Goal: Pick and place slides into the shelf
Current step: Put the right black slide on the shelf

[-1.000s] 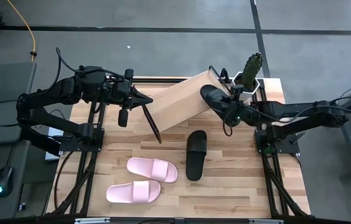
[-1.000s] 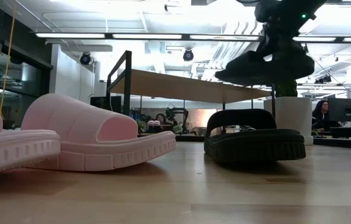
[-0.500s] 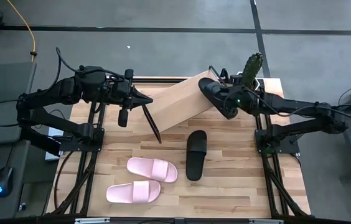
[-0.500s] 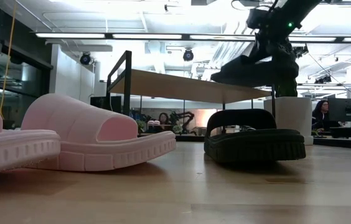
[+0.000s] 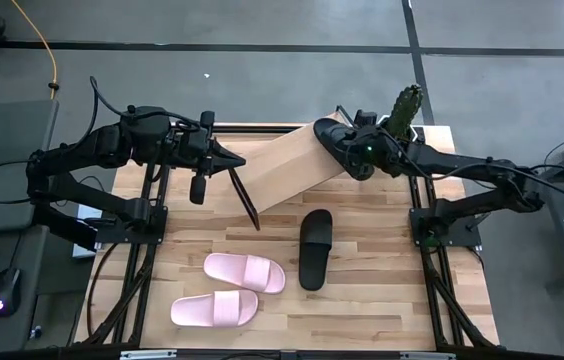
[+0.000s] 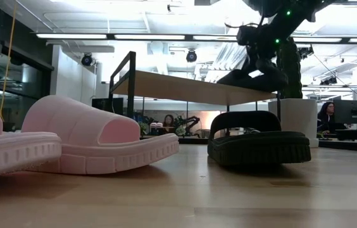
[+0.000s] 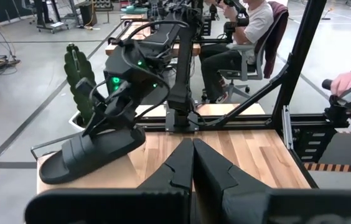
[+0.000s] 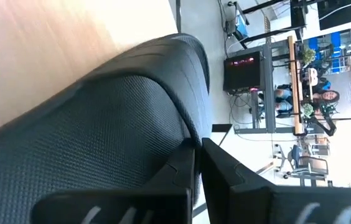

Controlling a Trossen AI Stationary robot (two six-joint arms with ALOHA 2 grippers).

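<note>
R end effector [image 5: 354, 152] pinching matte blk slide [image 5: 339, 148] over light-wood shelf [image 5: 287, 165].

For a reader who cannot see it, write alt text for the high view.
The right gripper, shut on a black slide, holds it over the far right end of the light-wood shelf, beside a potted cactus. The left gripper is shut at the shelf's left end. Another black slide and two pink slides lie on the table.
</note>
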